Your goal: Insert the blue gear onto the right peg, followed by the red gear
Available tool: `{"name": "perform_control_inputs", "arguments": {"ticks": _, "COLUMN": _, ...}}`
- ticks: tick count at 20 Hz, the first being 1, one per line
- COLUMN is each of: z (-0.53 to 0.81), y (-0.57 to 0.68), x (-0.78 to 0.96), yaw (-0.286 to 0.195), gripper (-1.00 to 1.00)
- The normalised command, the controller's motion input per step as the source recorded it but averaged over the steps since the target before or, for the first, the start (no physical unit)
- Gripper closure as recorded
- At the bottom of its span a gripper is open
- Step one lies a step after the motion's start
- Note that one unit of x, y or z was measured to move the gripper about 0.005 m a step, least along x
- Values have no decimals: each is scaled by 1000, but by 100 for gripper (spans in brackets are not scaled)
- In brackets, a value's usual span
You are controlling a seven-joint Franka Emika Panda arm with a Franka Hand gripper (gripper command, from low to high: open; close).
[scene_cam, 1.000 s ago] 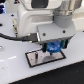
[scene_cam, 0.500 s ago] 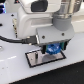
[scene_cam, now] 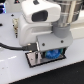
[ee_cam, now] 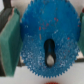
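My gripper [scene_cam: 50,52] hangs low over the black-edged silvery plate [scene_cam: 35,61], shut on the blue gear [scene_cam: 52,54]. In the wrist view the blue gear [ee_cam: 47,30] fills the picture, with a green finger pad [ee_cam: 9,42] against its toothed rim on one side and another pad on the opposite side. Through the dark hole in its hub a grey pin tip [ee_cam: 50,60] shows; I take it for the right peg, and the rest of it is hidden by the gear. A red sliver [ee_cam: 50,82] at the picture's edge looks like the red gear.
The plate lies on a white table [scene_cam: 15,67]. The arm's white body [scene_cam: 42,20] fills the upper part of the exterior view, and a dark cable [scene_cam: 12,46] runs in from that view's left.
The gripper has come down with the blue gear toward the plate; the gear now sits just over it.
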Motion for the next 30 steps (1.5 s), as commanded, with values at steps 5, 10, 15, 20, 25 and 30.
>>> {"name": "perform_control_inputs", "arguments": {"ticks": 5, "z": -39, "y": 81, "x": 38, "yaw": 0, "gripper": -100}}
{"name": "perform_control_inputs", "arguments": {"ticks": 10, "z": 373, "y": 226, "x": -72, "yaw": 0, "gripper": -100}}
{"name": "perform_control_inputs", "arguments": {"ticks": 15, "z": 572, "y": 205, "x": -131, "yaw": 0, "gripper": -100}}
{"name": "perform_control_inputs", "arguments": {"ticks": 20, "z": 346, "y": 116, "x": -441, "yaw": 0, "gripper": -100}}
{"name": "perform_control_inputs", "arguments": {"ticks": 25, "z": 98, "y": 116, "x": -658, "yaw": 0, "gripper": -100}}
{"name": "perform_control_inputs", "arguments": {"ticks": 30, "z": -76, "y": 66, "x": -689, "yaw": 0, "gripper": -100}}
